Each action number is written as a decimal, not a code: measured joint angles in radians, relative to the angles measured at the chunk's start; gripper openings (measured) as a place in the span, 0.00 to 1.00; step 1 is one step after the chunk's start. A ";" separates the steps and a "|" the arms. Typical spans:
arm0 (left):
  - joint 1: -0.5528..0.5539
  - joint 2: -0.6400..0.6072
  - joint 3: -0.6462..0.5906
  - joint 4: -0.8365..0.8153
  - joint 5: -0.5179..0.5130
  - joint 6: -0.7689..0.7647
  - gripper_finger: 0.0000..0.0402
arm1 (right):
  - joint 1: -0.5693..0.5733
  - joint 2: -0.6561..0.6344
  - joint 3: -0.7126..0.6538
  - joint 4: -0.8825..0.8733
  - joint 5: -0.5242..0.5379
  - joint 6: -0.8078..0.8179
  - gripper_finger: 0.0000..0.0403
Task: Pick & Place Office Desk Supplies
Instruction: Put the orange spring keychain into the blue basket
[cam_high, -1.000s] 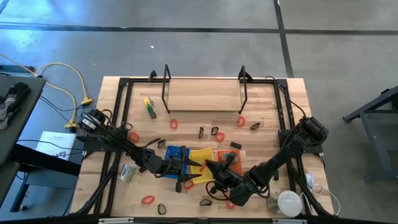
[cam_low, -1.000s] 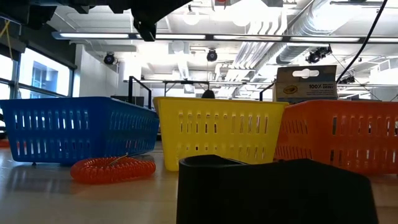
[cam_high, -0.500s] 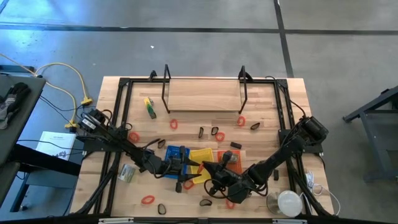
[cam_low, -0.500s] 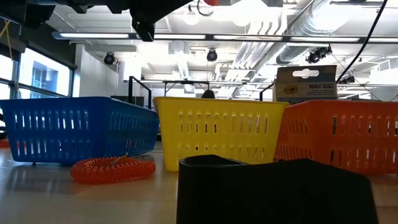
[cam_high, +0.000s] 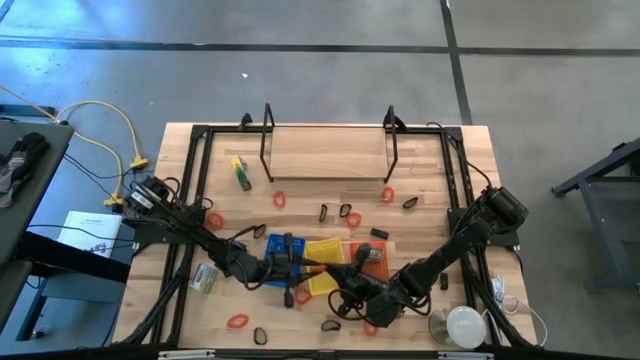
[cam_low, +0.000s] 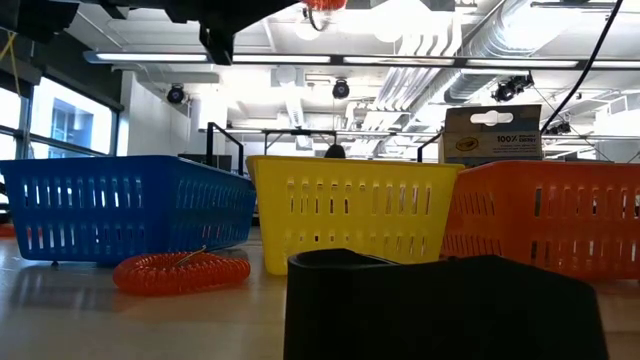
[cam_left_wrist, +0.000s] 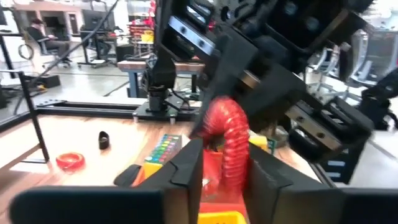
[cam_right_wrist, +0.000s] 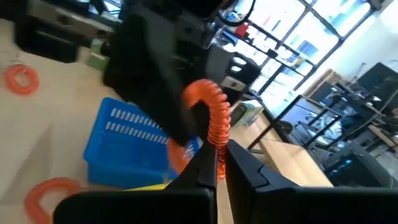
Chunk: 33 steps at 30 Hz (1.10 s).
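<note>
Above the row of three trays near the table's 6 o'clock edge, both arms meet over one red coiled loop (cam_left_wrist: 227, 134). From the left wrist, the left gripper (cam_left_wrist: 225, 167) has its two dark fingers (cam_left_wrist: 189, 163) standing either side of the coil's lower end and closing around it, not yet gripping the loop; the coil arches upward from between them toward 12 o'clock, where the other arm's black body crowds in close. From the right wrist, the right gripper (cam_right_wrist: 216, 163) has its fingers closed tight on the same loop, which curls up and over toward 11 o'clock from the fingertips, against the dark bulk of the left arm. Below that gripper sits the blue tray (cam_right_wrist: 127, 144), with another red loop (cam_right_wrist: 22, 79) lying flat on the wood out at 10 o'clock and one more (cam_right_wrist: 48, 188) at 8 o'clock. In the overhead view the blue tray (cam_high: 272, 244), yellow tray (cam_high: 322, 250) and orange tray (cam_high: 377, 255) sit side by side, the two grippers joining over the yellow one in the middle. More supplies are scattered around: a red loop (cam_high: 237, 321) at 7 o'clock of the trays, black clips (cam_high: 346, 213) at 12 o'clock. At table height a red coil (cam_low: 181, 270) rests on the wood in front of the blue tray.
</note>
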 joint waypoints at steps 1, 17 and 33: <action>0.000 0.000 0.000 0.001 -0.001 0.000 0.15 | 0.000 0.000 0.000 -0.001 -0.005 0.011 0.01; -0.045 0.000 0.000 -0.014 -0.044 -0.027 0.04 | -0.010 -0.001 0.000 0.001 -0.159 0.071 0.29; 0.005 -0.351 0.001 -0.859 0.167 -0.511 0.04 | 0.014 -0.001 0.000 0.113 -0.173 0.022 0.67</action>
